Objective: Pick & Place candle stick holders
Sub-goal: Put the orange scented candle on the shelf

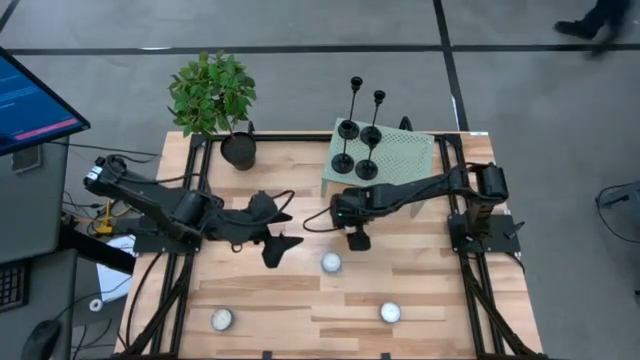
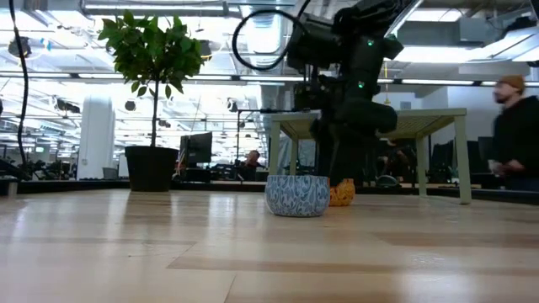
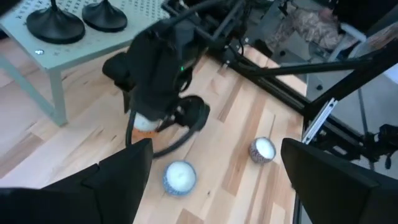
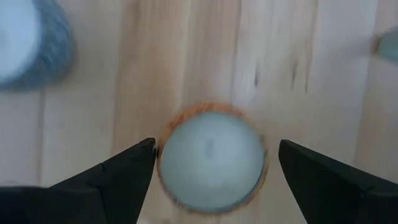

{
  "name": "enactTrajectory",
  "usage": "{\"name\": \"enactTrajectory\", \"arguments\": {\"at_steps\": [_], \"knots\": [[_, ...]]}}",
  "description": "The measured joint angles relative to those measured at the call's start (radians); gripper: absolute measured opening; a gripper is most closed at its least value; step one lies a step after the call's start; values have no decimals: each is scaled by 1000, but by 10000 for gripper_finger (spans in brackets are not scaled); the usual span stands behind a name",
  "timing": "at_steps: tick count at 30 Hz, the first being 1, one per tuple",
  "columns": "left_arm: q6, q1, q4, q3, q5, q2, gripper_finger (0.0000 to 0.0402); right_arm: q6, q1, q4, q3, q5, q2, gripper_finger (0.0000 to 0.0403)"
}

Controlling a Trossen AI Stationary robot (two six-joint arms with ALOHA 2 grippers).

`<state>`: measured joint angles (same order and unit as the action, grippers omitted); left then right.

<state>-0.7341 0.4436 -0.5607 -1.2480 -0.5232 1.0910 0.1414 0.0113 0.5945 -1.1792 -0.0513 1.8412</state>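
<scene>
Hovering wide open and empty straight over an orange tealight (image 4: 211, 163), the right gripper (image 1: 357, 240) is nearer the four upright candlesticks (image 1: 357, 148) on the small perforated table (image 1: 410, 155) behind it than the open, empty left gripper (image 1: 272, 250).

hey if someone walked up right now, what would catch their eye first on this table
Probably the right gripper, open, pointing straight down over an orange-cupped tealight mid-table. Next, four black candle stick holders clustered on a pale green stand at the far edge, and the leafy potted plant at the far-left corner.
</scene>
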Motion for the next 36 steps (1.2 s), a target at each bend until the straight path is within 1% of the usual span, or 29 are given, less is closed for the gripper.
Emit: {"name": "enactTrajectory", "arguments": {"at_steps": [2,6,9,11,13,16,19,25,32,36], "knots": [[0,1,-1,0,3,10,355,5,9,4,1,4,-2,331],[0,8,-1,1,18,13,355,15,20,-10,0,49,-2,331],[0,11,-9,1,23,16,355,16,20,-24,0,51,3,331],[0,13,-7,1,22,16,355,15,24,-40,-1,53,32,331],[0,15,-9,1,23,16,355,11,24,-5,3,55,57,331],[-3,16,-10,1,24,16,355,-3,21,-11,-6,51,91,330],[-3,16,-16,1,26,16,355,-19,20,-5,-6,58,97,321],[-3,16,-19,1,27,15,355,-11,17,-8,-3,53,87,281],[-3,16,-20,1,27,15,355,-35,2,1,-7,45,87,281],[-4,16,-21,1,27,15,355,-36,-19,47,-35,48,61,281]]}}
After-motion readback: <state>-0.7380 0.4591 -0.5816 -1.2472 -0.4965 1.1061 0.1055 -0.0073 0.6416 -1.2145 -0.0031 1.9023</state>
